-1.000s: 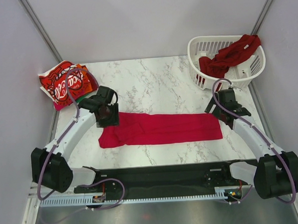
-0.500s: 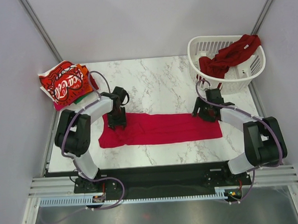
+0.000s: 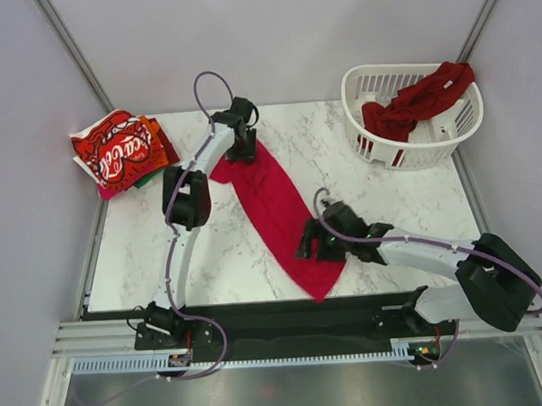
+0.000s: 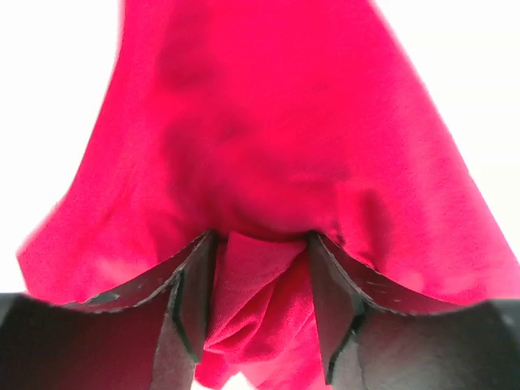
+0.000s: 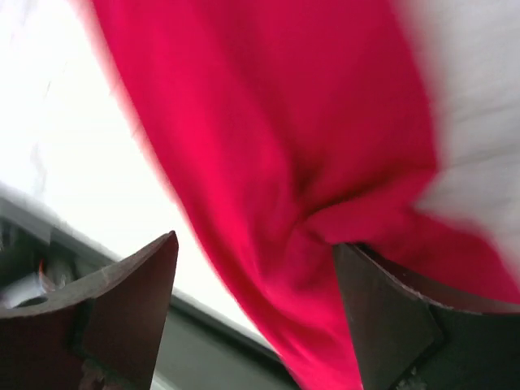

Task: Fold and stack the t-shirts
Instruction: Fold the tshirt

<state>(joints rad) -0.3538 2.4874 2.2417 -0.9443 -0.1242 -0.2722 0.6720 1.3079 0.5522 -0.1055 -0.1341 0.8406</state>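
A plain bright red t-shirt (image 3: 276, 207) lies as a long folded strip, slanting from the far left to the near middle of the marble table (image 3: 398, 201). My left gripper (image 3: 244, 153) is at its far end, half open, with bunched red cloth (image 4: 268, 122) between the fingers (image 4: 191, 292). My right gripper (image 3: 317, 248) is over the near end with its jaws wide apart, and the cloth (image 5: 276, 146) runs between them. A folded Coca-Cola tee (image 3: 114, 155) tops a stack at the far left. A dark red tee (image 3: 416, 100) hangs in the basket.
The white slatted laundry basket (image 3: 405, 155) stands at the far right corner. Orange cloth (image 3: 159, 141) and green cloth (image 3: 141, 181) show under the stack. The shirt's near tip reaches the table's front edge and the dark rail (image 3: 286, 316).
The red strip has swung from lying crosswise to a diagonal. My left gripper carried its end to the far left, and my right gripper moved its end toward the near middle.
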